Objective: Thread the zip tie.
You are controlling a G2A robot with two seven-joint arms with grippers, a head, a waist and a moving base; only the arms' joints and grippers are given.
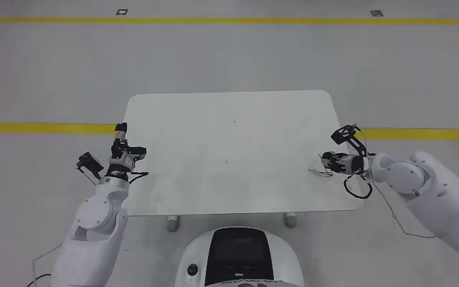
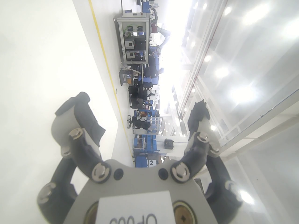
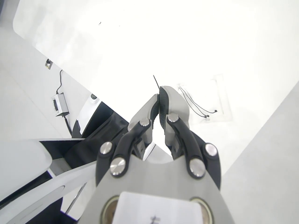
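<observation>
My right gripper [image 3: 158, 97] is shut on a thin black zip tie [image 3: 155, 82], whose tip sticks out past the fingertips. It hovers over the right edge of the white table [image 1: 229, 151]. In the top view the right gripper [image 1: 326, 159] sits beside a small heap of zip ties [image 1: 318, 171]. Three more black zip ties [image 3: 196, 106] lie in a clear flat tray [image 3: 224, 99] beside the gripper. My left gripper [image 2: 140, 108] is open and holds nothing. It stands at the table's left edge, seen from above as the left gripper [image 1: 120, 130].
A grey power box with a cable [image 3: 59, 104] lies on the floor below the table's near edge. Yellow floor lines [image 1: 229, 20] run behind the table. The table's middle is bare white surface.
</observation>
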